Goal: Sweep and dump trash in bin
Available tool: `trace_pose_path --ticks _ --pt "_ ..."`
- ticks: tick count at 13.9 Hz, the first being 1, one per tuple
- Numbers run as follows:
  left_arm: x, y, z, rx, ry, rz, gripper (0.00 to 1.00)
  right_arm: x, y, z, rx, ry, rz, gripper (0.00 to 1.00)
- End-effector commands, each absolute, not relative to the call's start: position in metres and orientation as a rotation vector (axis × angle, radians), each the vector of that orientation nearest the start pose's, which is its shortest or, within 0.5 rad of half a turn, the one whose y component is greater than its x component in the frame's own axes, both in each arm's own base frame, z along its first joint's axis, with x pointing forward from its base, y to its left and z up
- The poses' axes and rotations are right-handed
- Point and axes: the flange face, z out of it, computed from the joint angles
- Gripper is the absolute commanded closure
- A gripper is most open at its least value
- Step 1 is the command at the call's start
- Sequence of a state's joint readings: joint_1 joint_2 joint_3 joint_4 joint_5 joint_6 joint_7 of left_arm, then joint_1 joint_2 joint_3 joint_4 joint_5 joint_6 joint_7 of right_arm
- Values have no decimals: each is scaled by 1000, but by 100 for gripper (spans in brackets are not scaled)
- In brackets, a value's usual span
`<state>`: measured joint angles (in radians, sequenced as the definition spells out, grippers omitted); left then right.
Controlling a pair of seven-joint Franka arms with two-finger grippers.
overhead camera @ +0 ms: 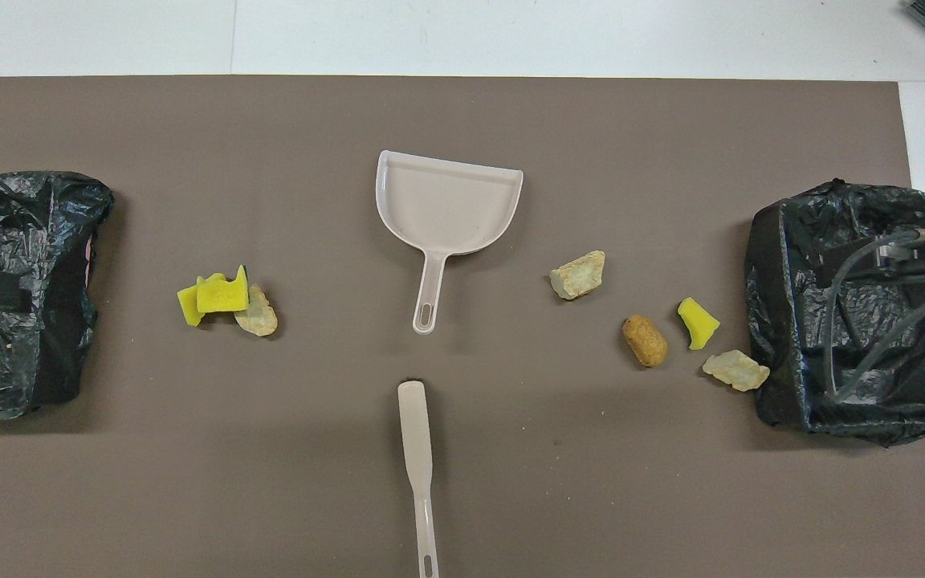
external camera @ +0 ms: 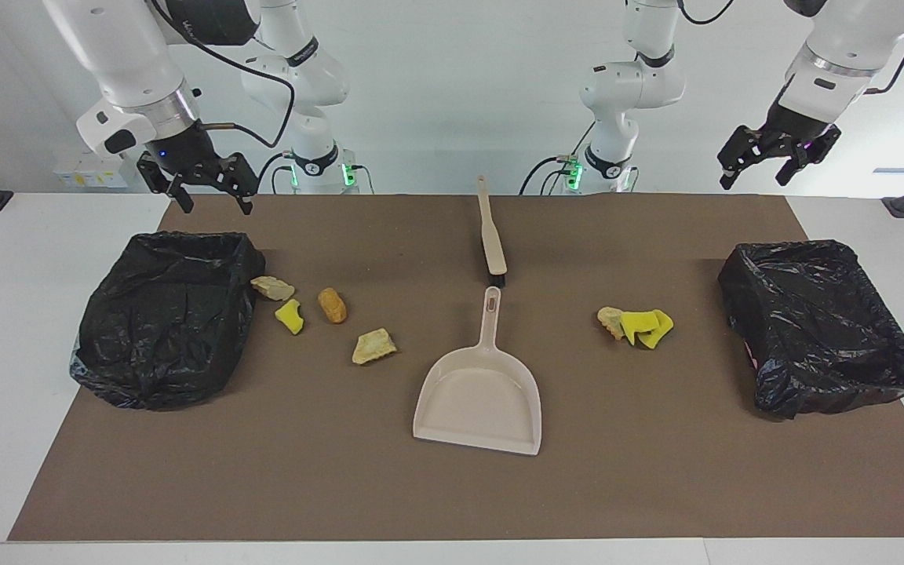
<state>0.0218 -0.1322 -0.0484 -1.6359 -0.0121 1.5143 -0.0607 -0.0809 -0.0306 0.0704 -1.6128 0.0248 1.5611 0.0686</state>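
Note:
The trash lies in two groups on the brown mat. Toward the right arm's end are a tan chunk, a yellow sponge bit, an orange-brown lump and another tan chunk. Toward the left arm's end a tan chunk touches a yellow sponge bit. A beige dustpan lies mid-table with its handle toward the robots. A beige brush lies nearer the robots. My right gripper is open and empty in the air over the black bin's near edge. My left gripper is open and empty, raised over the left black bin.
A second black-bagged bin stands at the left arm's end. The brown mat covers most of the white table. In the overhead view the dustpan and brush lie in line between the two bins.

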Motion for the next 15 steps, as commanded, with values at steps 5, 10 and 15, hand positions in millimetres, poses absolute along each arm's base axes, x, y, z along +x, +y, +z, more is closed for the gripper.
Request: trace_pose_path --ticks 5,10,15 --pt "502 -15 661 -3150 -64 -1 0 536 -3 618 -3113 156 59 0" --pt "502 -15 661 -3150 -64 -1 0 536 -4 618 -3114 146 59 0" --pt "502 -15 661 -3150 -64 -1 0 536 -4 618 -3114 144 59 0"
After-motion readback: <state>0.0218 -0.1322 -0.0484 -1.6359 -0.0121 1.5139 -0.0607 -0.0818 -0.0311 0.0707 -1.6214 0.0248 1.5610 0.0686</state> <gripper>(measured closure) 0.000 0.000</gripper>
